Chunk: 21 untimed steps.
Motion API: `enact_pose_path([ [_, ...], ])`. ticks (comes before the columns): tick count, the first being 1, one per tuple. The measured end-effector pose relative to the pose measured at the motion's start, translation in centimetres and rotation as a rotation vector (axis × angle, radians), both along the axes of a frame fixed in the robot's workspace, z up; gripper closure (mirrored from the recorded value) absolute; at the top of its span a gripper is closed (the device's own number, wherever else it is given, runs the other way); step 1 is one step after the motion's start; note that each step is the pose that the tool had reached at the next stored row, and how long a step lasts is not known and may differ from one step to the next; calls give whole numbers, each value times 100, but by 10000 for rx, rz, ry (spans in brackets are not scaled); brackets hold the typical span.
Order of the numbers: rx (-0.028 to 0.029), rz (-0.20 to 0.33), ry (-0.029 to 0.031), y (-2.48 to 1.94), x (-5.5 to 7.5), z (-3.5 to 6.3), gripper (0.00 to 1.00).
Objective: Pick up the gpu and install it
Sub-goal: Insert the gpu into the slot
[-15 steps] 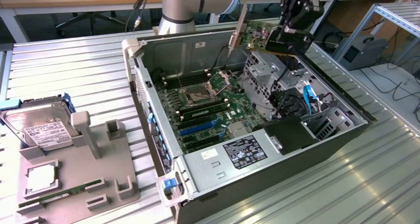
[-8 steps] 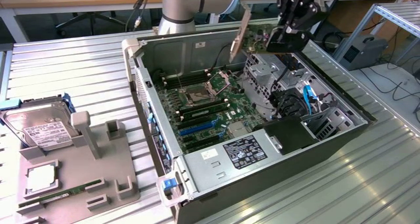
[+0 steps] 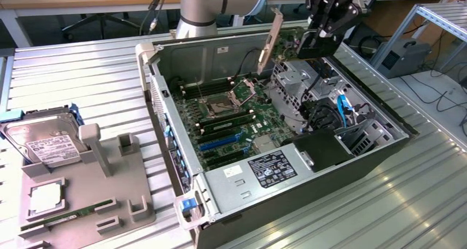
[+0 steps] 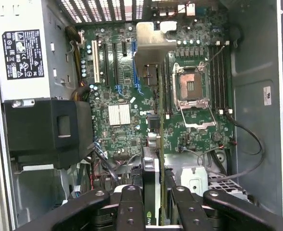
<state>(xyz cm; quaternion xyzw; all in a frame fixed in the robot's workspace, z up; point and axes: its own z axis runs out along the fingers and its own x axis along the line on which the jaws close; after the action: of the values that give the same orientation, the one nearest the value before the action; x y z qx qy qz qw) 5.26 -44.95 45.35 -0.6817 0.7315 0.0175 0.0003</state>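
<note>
Between the fingers point(image 4: 131, 204) of the gripper point(image 4: 153, 195), which are closed on its near end, the gpu point(image 4: 152, 168) shows edge-on, long axis running straight away from the jaws to its pale bracket point(image 4: 151, 45). Beyond it lies the motherboard point(image 4: 117, 115), whose blue expansion slots point(image 4: 134, 67) run parallel to the card, just beside its line. From the exterior view comes the height: at one o'clock the card hangs above the open computer case point(image 3: 328, 205), apart from the board, while a hard drive point(image 3: 44, 142) sits at nine o'clock.
</note>
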Motion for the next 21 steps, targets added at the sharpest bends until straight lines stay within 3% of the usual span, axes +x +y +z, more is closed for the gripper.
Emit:
enact_pose_path([
  [1,0,27,-1,0,0,-1,73],
  [3,2,228,-76,0,-5,-11,73],
  [6,1,354,-230,1,-28,-36,73],
  [8,-1,360,-364,0,-78,-60,73],
  [13,-3,352,-395,1,-168,-161,73],
  [21,-2,352,-406,1,-196,-213,73],
])
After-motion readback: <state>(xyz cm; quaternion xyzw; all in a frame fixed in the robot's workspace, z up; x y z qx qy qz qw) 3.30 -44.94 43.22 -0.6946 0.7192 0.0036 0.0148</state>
